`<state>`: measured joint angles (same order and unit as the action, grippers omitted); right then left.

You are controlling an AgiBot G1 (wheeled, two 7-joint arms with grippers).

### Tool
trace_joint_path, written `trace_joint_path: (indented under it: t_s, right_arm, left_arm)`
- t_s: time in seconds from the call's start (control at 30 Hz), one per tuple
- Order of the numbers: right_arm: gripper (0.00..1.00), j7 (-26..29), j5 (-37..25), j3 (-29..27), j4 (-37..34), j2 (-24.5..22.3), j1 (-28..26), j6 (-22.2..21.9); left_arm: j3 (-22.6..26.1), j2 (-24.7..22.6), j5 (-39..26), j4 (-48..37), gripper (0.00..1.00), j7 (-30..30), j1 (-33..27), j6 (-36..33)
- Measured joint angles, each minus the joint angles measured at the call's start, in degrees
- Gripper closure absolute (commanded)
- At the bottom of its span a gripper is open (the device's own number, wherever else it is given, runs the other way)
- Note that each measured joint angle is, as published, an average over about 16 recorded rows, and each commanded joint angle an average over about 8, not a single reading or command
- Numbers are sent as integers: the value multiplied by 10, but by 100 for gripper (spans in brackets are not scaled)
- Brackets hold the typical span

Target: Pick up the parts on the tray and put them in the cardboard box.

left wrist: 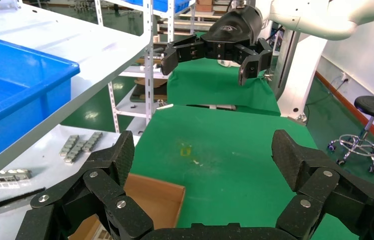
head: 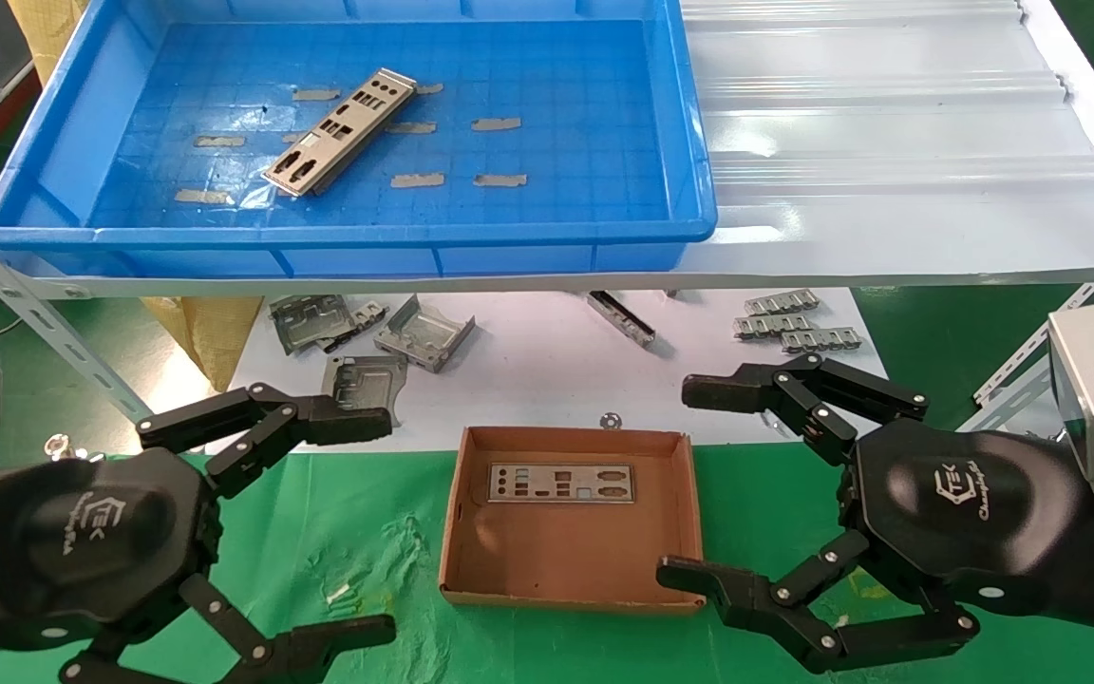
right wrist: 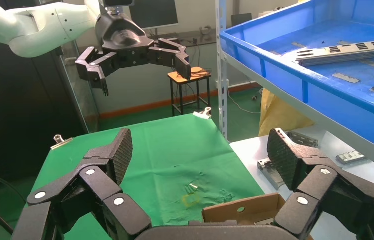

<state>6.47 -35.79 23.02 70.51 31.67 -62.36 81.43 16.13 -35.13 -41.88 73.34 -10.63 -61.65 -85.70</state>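
One long silver punched part (head: pixel 340 131) lies slanted on the floor of the blue tray (head: pixel 566 233), up on the shelf; the right wrist view shows this part (right wrist: pixel 347 52) too. Below, the brown cardboard box (head: pixel 471 560) sits on green cloth with another such plate (head: pixel 561 482) flat inside. My left gripper (head: pixel 386 527) hangs open just left of the box, with nothing between its fingers. My right gripper (head: pixel 678 483) hangs open at the box's right edge, also holding nothing. Each wrist view shows its own wide-open gripper, left (left wrist: pixel 205 155) and right (right wrist: pixel 200 150), above the cloth.
Bent grey brackets (head: pixel 424 332) and small ridged strips (head: pixel 794 323) lie on the white surface under the shelf. A white corrugated sheet (head: pixel 889 142) covers the shelf right of the tray. Slotted metal shelf uprights (head: pixel 25 309) stand at both sides.
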Motion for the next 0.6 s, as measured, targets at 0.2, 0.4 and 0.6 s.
trace_joint_path:
  t_s: [0.2,0.4,0.6]
  right_arm:
    - [0,0,0,0,0,0,0,0]
    - [0,0,0,0,0,0,0,0]
    - [0,0,0,0,0,0,0,0]
  left_arm:
    - [0,0,0,0,0,0,0,0]
    - [0,0,0,0,0,0,0,0]
    - [0,0,0,0,0,0,0,0]
